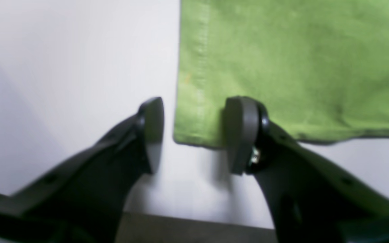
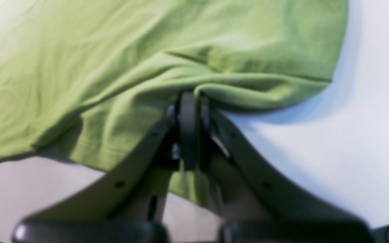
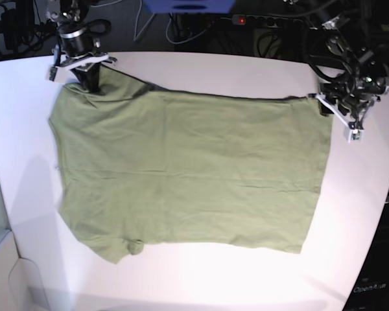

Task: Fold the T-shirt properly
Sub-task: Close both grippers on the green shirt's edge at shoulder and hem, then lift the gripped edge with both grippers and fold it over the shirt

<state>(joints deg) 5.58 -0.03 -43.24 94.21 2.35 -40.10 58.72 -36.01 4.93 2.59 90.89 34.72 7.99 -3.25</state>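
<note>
The green T-shirt (image 3: pixel 194 175) lies spread flat on the white table, sleeves toward the left of the base view and hem toward the right. My right gripper (image 3: pixel 87 78) stands at the shirt's far left corner. In its wrist view the gripper (image 2: pixel 189 98) is shut on a bunched fold of the T-shirt (image 2: pixel 113 67). My left gripper (image 3: pixel 325 103) is at the far right hem corner. It is open (image 1: pixel 196 135), and the corner of the T-shirt (image 1: pixel 282 67) lies between its two fingers, the right finger (image 1: pixel 241 135) over the cloth.
The white table (image 3: pixel 350 214) has bare surface around the shirt, widest at the front and right. Its edge (image 1: pixel 194 229) runs close below the left gripper. Cables and dark equipment (image 3: pixel 272 32) crowd the space behind the table.
</note>
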